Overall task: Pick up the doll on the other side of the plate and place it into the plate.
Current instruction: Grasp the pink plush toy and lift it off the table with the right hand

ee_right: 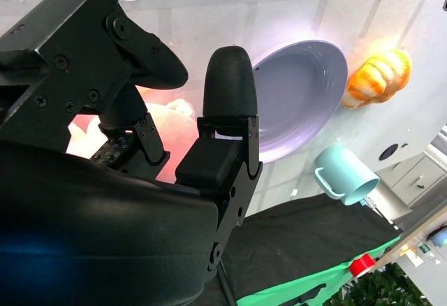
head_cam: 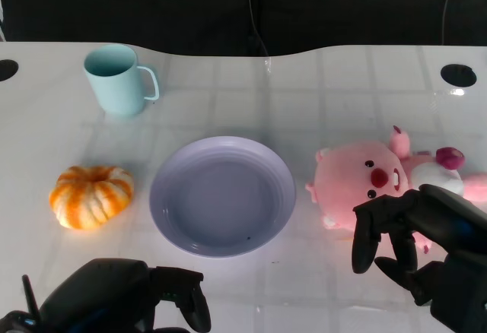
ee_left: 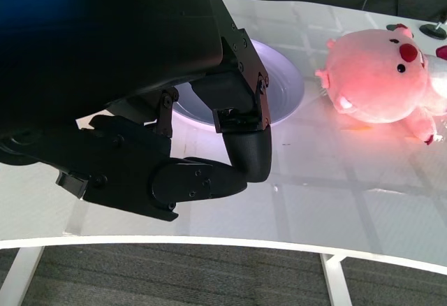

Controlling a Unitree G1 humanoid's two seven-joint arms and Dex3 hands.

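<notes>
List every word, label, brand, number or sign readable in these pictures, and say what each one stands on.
None can be read.
The pink plush doll, the lavender plate, the teal mug and the orange-and-white pumpkin carry no print.
The left hand and right hand show only screws, no lettering.

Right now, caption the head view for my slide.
Right hand hovers open by the pink plush doll, empty lavender plate beside it.
</notes>
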